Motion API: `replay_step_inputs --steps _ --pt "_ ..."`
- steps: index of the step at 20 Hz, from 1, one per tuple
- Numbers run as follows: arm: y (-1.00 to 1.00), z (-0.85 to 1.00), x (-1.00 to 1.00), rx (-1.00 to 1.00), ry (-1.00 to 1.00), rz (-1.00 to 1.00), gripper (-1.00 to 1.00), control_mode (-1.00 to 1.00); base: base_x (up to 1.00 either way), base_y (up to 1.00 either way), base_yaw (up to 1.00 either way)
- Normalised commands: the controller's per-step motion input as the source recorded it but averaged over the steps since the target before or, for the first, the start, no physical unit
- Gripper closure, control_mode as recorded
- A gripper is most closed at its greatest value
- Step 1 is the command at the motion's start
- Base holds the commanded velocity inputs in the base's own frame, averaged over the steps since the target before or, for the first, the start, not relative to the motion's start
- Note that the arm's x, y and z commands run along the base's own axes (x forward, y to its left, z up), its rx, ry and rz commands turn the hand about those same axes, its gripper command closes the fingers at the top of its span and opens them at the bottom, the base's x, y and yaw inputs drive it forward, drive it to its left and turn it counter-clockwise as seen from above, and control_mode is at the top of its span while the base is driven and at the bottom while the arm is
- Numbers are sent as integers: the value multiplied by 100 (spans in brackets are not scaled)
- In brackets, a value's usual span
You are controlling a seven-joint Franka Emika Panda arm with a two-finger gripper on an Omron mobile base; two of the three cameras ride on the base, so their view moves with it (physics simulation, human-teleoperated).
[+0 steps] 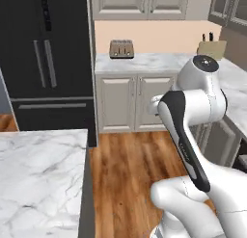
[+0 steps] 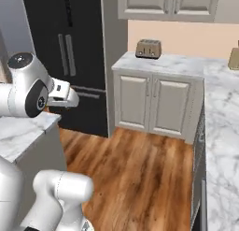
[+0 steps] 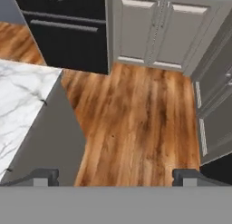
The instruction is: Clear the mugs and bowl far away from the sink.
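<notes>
My claw (image 3: 115, 177) hangs above the wood floor (image 3: 136, 114) with its two tips spread wide apart and nothing between them, just off the corner of the marble island worktop (image 3: 22, 96). Beyond that island stands the black fridge (image 1: 46, 63); to the right of the fridge, a toaster (image 1: 121, 48) sits on the back worktop (image 1: 144, 62) over pale cabinets (image 1: 135, 102), and a knife block (image 1: 212, 48) stands farther right along the same run.

None of the mugs, the bowl or the sink is anywhere I can find from here, so I cannot say where they stand relative to the island; I judge the clearing has not begun, and the base must drive and search first.

The main hazard, as I read it, is the arm (image 1: 193, 112) itself. It is folded high and bulky beside the island, and its elbow sits close to that worktop's edge in the right base view; a turn of the base without tucking it in could clip the marble corner or the cabinet fronts across the aisle from the island. The aisle between the island and those cabinets looks narrow for a swinging arm.

A second risk is mistaken choice: reaching for the toaster or another bystander, simply because it is the first thing I meet. I would hold the claw apart and wait until the sink is in sight.
</notes>
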Motion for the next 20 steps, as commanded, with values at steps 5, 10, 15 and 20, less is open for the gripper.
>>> replay_step_inputs --steps 5,10,15,20 --pt "0 0 0 0 0 0 -100 100 0 0 -100" --pt "0 0 0 0 0 0 -100 100 0 0 -100" --pt "0 0 0 0 0 0 -100 100 0 0 -97" --pt "0 0 0 0 0 0 -100 100 -3 -7 -89"
